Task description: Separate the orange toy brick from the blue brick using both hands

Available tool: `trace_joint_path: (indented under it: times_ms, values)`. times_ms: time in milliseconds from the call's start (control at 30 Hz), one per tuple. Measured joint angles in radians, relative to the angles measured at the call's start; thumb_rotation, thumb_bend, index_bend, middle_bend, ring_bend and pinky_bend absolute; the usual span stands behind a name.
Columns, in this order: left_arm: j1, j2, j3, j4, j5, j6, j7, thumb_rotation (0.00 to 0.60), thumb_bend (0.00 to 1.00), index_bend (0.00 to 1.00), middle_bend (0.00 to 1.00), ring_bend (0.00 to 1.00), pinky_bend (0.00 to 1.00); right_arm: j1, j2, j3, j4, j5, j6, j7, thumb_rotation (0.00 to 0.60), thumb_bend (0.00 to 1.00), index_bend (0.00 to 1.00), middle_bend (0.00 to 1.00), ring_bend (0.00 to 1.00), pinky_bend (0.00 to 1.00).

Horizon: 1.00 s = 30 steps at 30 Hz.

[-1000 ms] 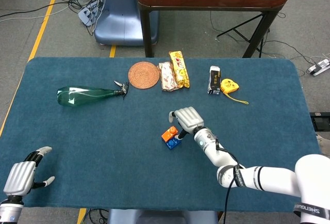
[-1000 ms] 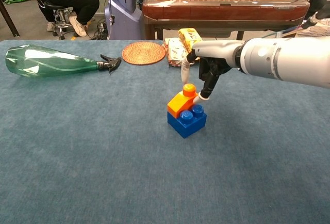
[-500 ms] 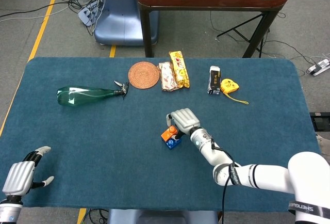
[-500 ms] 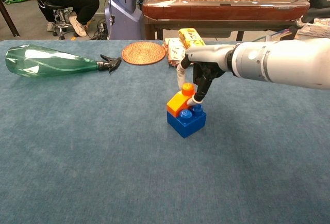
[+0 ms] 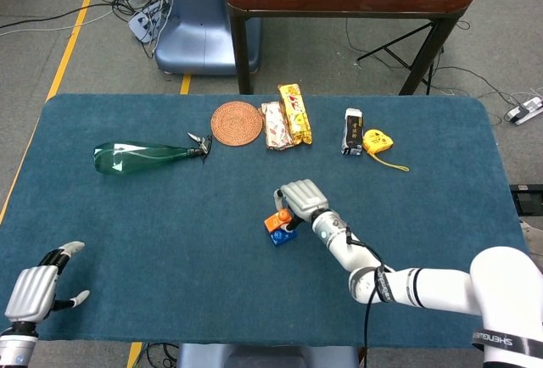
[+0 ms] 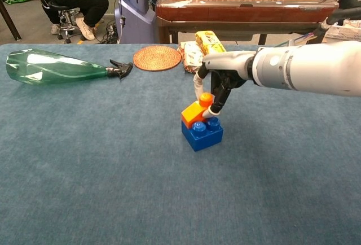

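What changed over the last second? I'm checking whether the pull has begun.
The right hand slid left and closed in on the orange brick, fingers now at its stud and side. The orange brick, on the blue brick, has turned slightly with it, and both shifted slightly left. A firm grip can't be confirmed. The left hand stayed open near the table's corner; bottle unmoved.

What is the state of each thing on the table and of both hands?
Orange brick: still on the blue brick.
Right hand: fingers pinch the orange brick.
Left hand: open, holding nothing.
Green bottle: lying on its side.
Tape measure: wrist strap stretched out.
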Motion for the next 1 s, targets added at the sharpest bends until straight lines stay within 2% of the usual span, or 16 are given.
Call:
trace_joint_path:
  times_ms: [167, 333, 567, 700, 833, 900, 1000]
  values:
    - [-0.007, -0.001, -0.009, -0.008, 0.004, 0.003, -0.002, 0.6, 0.0, 0.23, 0.22, 0.29, 0.6, -0.008, 0.032, 0.018, -0.032, -0.006, -0.011, 0.048, 0.6, 0.51, 0.65, 1.0, 1.0, 1.0]
    - [-0.026, 0.002, -0.03, -0.039, 0.006, 0.001, -0.011, 0.6, 0.0, 0.24, 0.26, 0.36, 0.64, -0.028, 0.103, 0.047, -0.093, -0.045, -0.006, 0.103, 0.6, 0.51, 0.65, 1.0, 1.0, 1.0]
    - [-0.099, 0.023, -0.086, -0.132, -0.005, -0.052, -0.02, 0.6, 0.0, 0.25, 0.32, 0.42, 0.69, -0.059, 0.212, 0.083, -0.185, -0.087, 0.044, 0.146, 0.6, 0.53, 0.66, 1.0, 1.0, 1.0]
    - [-0.163, 0.021, -0.136, -0.197, -0.026, -0.102, -0.018, 0.6, 0.0, 0.25, 0.43, 0.56, 0.78, -0.077, 0.275, 0.109, -0.232, -0.11, 0.075, 0.172, 0.6, 0.54, 0.66, 1.0, 1.0, 1.0]
    - [-0.232, 0.004, -0.187, -0.251, -0.073, -0.167, -0.011, 0.6, 0.0, 0.25, 0.59, 0.64, 0.86, -0.088, 0.326, 0.131, -0.268, -0.122, 0.095, 0.191, 0.6, 0.54, 0.66, 1.0, 1.0, 1.0]
    - [-0.271, -0.014, -0.22, -0.275, -0.108, -0.198, -0.006, 0.6, 0.0, 0.25, 0.69, 0.7, 0.92, -0.093, 0.348, 0.142, -0.286, -0.127, 0.104, 0.199, 0.6, 0.54, 0.66, 1.0, 1.0, 1.0]
    - [-0.323, -0.058, -0.265, -0.304, -0.165, -0.23, -0.004, 0.6, 0.0, 0.25, 0.78, 0.8, 0.99, -0.1, 0.374, 0.155, -0.311, -0.137, 0.122, 0.21, 0.6, 0.55, 0.66, 1.0, 1.0, 1.0]
